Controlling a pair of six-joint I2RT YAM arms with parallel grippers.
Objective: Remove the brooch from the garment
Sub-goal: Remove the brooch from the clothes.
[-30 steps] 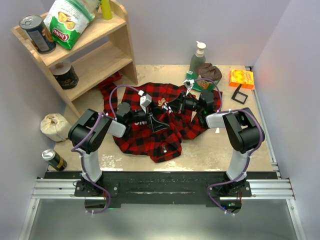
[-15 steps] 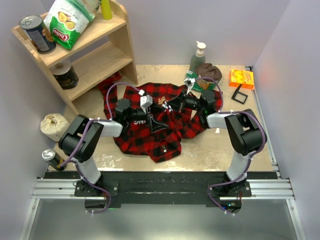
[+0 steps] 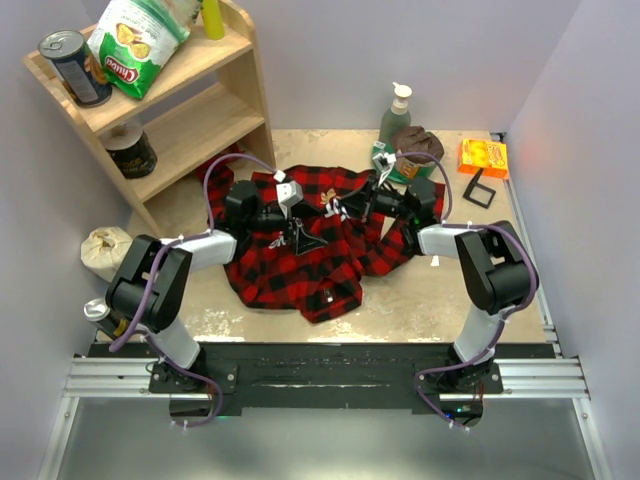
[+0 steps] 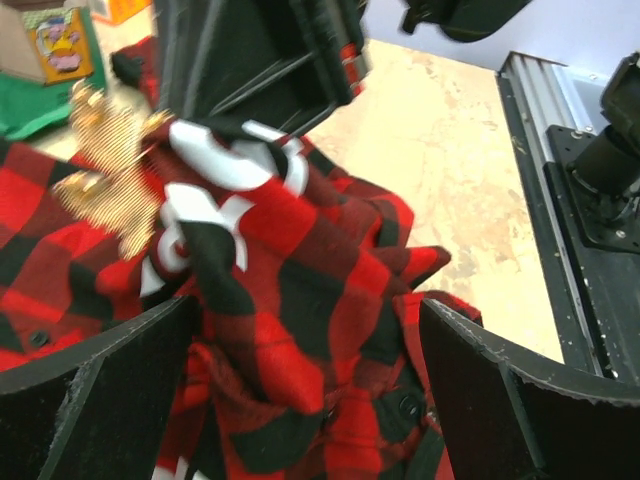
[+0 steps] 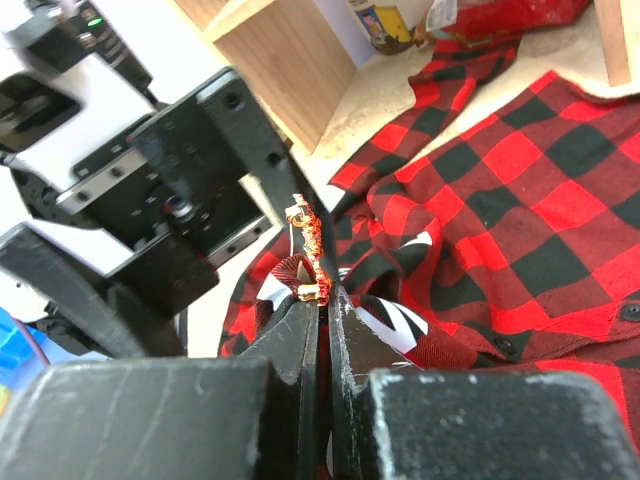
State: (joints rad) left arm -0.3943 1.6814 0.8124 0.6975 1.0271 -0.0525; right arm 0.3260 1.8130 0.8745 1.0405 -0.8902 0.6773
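Pinches garment beside brooch at tips of near-closed right gripper; spreads left gripper wide around its folds.

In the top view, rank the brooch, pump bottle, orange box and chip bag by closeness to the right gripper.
1. The brooch, beside the right gripper fingertips, on the garment.
2. The pump bottle, beyond it at the back.
3. The orange box, back right.
4. The chip bag, far back left.

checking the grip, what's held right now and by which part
Right fingers pinch the garment beside the brooch; left fingers open, holding nothing.
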